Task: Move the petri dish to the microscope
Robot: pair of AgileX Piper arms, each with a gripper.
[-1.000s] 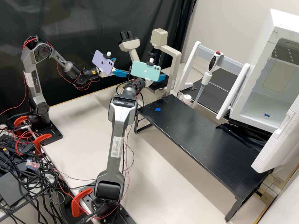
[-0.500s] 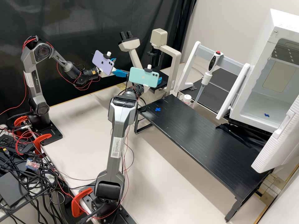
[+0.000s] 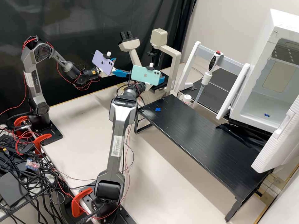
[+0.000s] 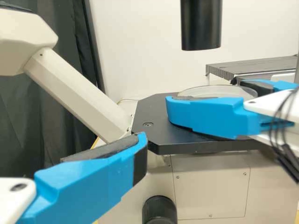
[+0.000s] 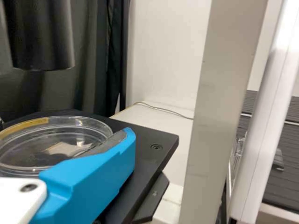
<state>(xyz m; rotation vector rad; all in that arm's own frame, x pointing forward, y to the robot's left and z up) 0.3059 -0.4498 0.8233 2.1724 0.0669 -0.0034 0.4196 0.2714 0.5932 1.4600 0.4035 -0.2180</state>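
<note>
In the high view, the microscope (image 3: 129,46) stands towards 12 o'clock, the pipette (image 3: 213,63) on its rack towards 2, the open white cabinet (image 3: 264,104) between 2 and 3, and the low black table (image 3: 202,140) towards 4. Cables (image 3: 28,177) tangle towards 8. The petri dish (image 5: 58,133) is at the microscope's black stage (image 5: 163,142), beneath a black tube (image 5: 39,37); whether it bears fully on the stage, I cannot tell. A pale upright (image 5: 219,112) rises near it. The right gripper (image 3: 161,79) is clamped on the dish, a pad against its side. The left gripper (image 3: 122,66), near the stage, has its fingers well apart, with nothing between them.
</note>
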